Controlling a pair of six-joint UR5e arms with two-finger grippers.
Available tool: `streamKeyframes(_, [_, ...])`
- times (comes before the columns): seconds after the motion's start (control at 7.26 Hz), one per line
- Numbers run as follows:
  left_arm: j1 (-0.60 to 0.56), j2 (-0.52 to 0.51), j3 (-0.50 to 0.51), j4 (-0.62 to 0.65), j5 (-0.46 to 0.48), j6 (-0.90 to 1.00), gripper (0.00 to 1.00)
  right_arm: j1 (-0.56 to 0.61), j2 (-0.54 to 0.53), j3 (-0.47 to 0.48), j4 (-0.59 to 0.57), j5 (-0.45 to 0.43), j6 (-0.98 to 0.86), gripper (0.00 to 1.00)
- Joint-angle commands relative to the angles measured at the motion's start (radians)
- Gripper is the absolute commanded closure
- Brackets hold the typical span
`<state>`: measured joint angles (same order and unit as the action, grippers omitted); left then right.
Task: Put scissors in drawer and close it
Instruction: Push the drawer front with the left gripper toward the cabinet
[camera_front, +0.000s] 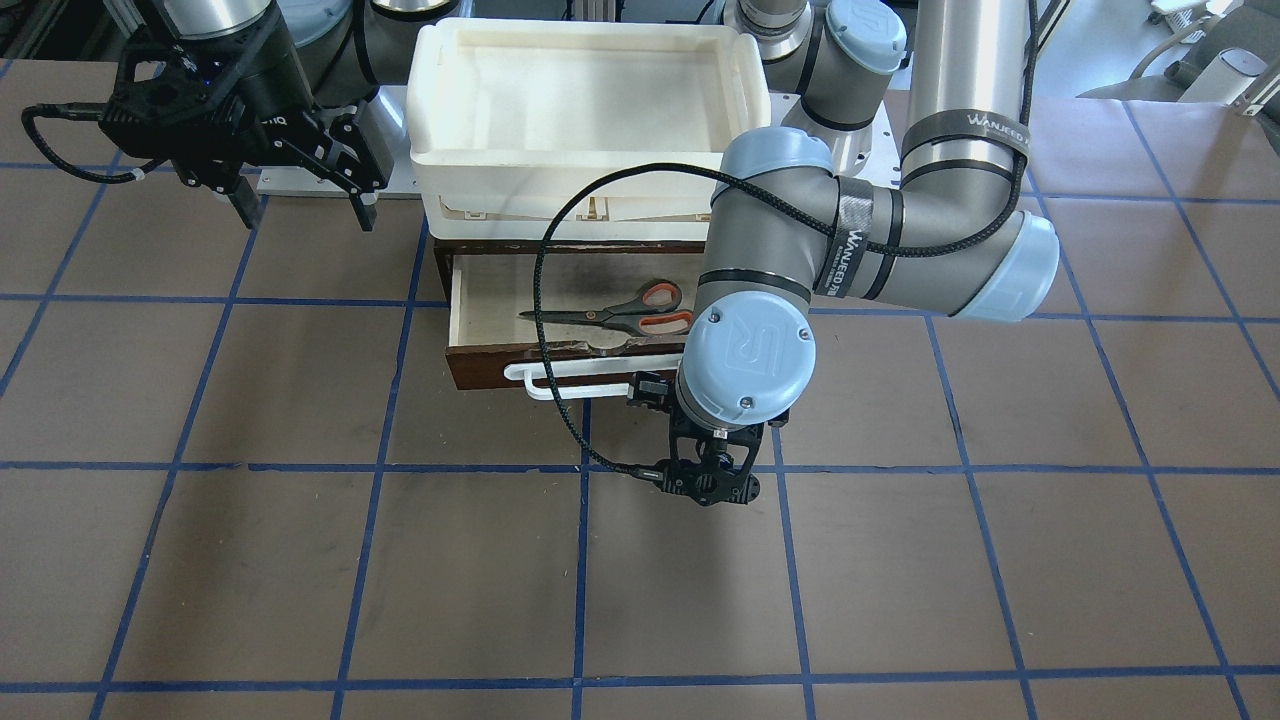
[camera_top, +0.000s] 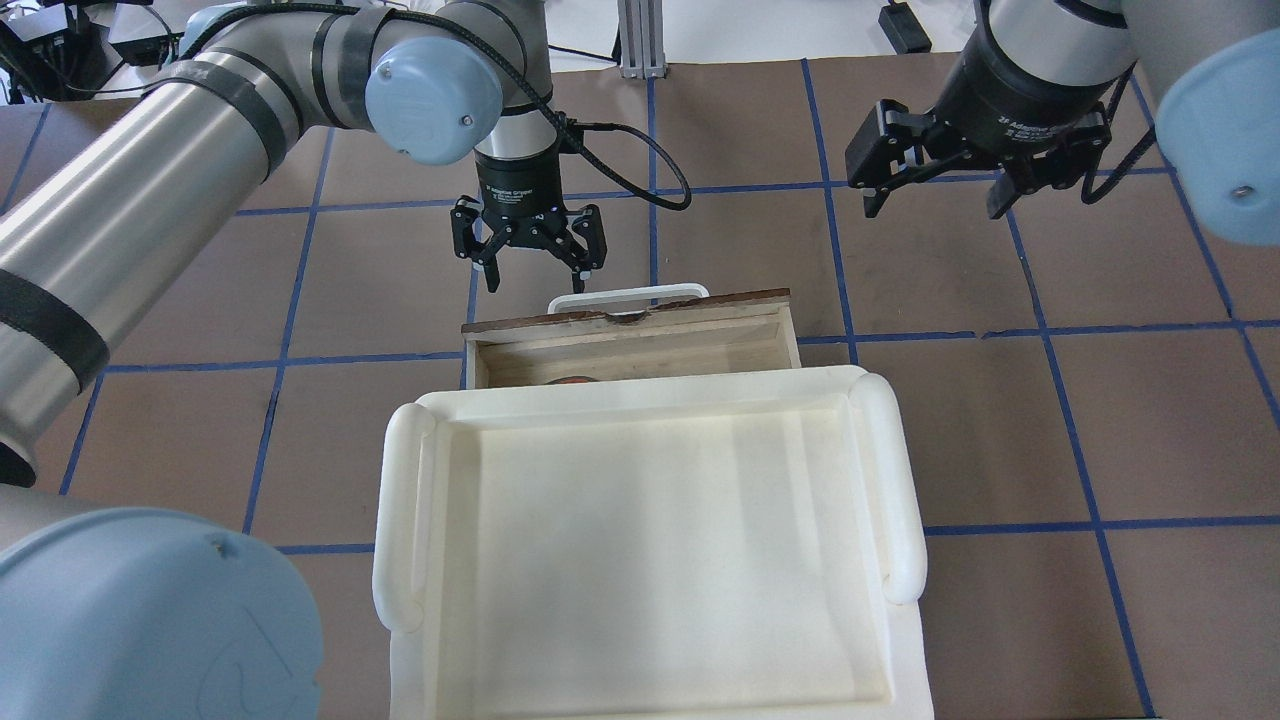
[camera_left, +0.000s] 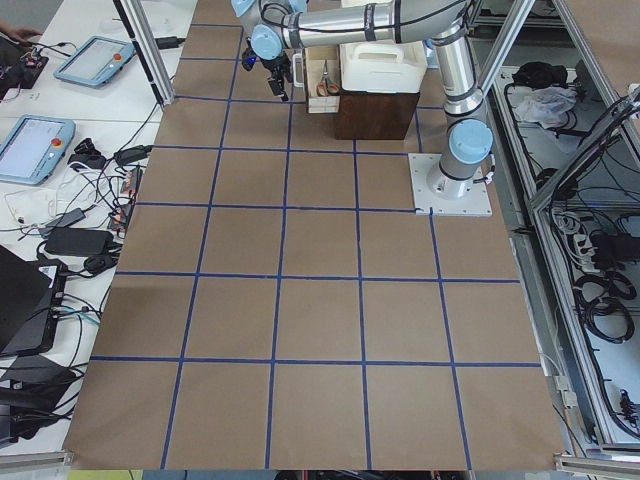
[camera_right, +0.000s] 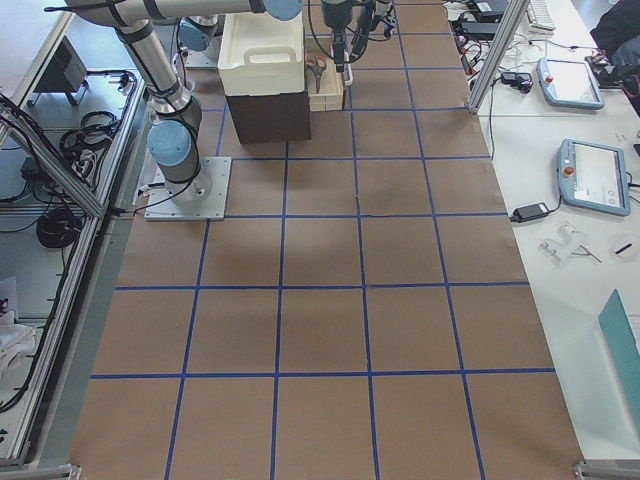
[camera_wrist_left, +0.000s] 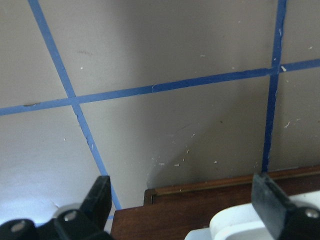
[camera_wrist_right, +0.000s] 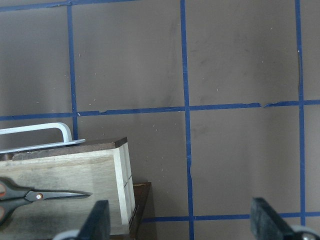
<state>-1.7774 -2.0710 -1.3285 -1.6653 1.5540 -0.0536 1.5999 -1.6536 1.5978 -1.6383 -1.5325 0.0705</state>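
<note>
The scissors (camera_front: 625, 312) lie inside the open drawer (camera_front: 492, 290), blades toward the view's left; they also show in the right wrist view (camera_wrist_right: 35, 195). The drawer has a dark brown front and a white bar handle (camera_front: 570, 378). My left gripper (camera_top: 528, 255) is open and empty, pointing down just beyond the drawer front, near the handle (camera_top: 628, 295). In the left wrist view the drawer front (camera_wrist_left: 190, 210) sits between the open fingers (camera_wrist_left: 100, 195). My right gripper (camera_top: 935, 200) is open and empty, high above the table off to the drawer's side.
A large white plastic tray (camera_top: 400, 520) sits on top of the dark cabinet, above the drawer, and hides most of the drawer's inside from overhead. The brown table with blue grid lines (camera_front: 300, 560) spreads around it.
</note>
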Motion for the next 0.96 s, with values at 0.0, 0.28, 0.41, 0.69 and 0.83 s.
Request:
streamKeyframes(0.0, [0.009, 0.012, -0.003, 0.002, -0.003, 0.003, 0.0, 0.0, 0.0, 0.001, 0.002, 0.0, -0.001, 0.0])
streamKeyframes(0.28, [0.013, 0.006, 0.021, 0.028, -0.006, 0.009, 0.0, 0.0, 0.0, 0.002, 0.002, 0.0, 0.0, 0.0])
streamKeyframes(0.41, [0.012, -0.02, 0.04, 0.079, -0.031, 0.009, 0.0, 0.0, 0.0, 0.008, 0.0, 0.0, 0.002, 0.0])
streamKeyframes(0.69, [-0.017, -0.05, 0.048, 0.166, -0.037, -0.001, 0.0, 0.0, 0.0, 0.01, -0.002, 0.0, 0.002, 0.0])
streamKeyframes(0.83, [-0.034, -0.057, 0.051, 0.17, -0.041, -0.017, 0.0, 0.0, 0.0, 0.01, 0.0, 0.002, 0.002, 0.0])
